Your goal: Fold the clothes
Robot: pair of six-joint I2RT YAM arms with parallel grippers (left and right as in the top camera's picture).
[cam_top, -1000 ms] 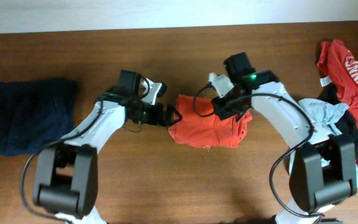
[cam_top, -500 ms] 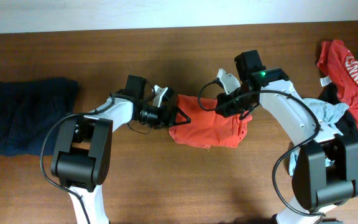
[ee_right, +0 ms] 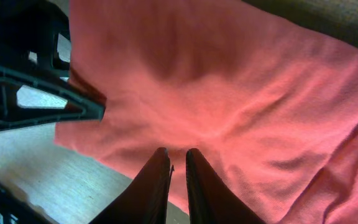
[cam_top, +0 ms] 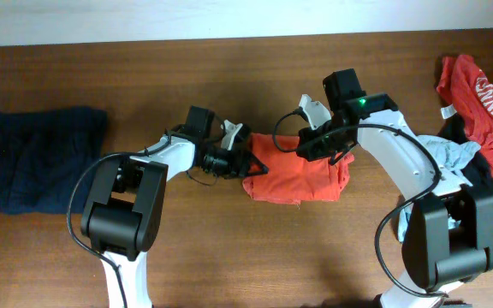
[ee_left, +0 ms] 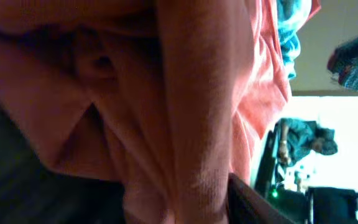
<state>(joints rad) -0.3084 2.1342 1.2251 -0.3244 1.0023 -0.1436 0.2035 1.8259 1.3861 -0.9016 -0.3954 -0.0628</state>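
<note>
Two pincers meet at the orange-red T-shirt (cam_top: 298,175), bunched at the centre of the table (cam_top: 229,77): my right pincer (ee_right: 174,152) seems nearly shut, hovering empty above its soft, light, floppy cloth near twelve o'clock, while my left pincer (cam_top: 245,162), at its nine o'clock edge with closure unclear, should grab the doubled edge.

The overhead camera looked straight down on the whole table (cam_top: 229,77). Both wrist cameras faced the orange-red T-shirt (cam_top: 298,180) from very close, and all three views shared it.

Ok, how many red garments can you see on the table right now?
2: the orange-red tee, bunched in the middle, and a red printed tee on the pile at the right edge. That pile may hide more.
</note>
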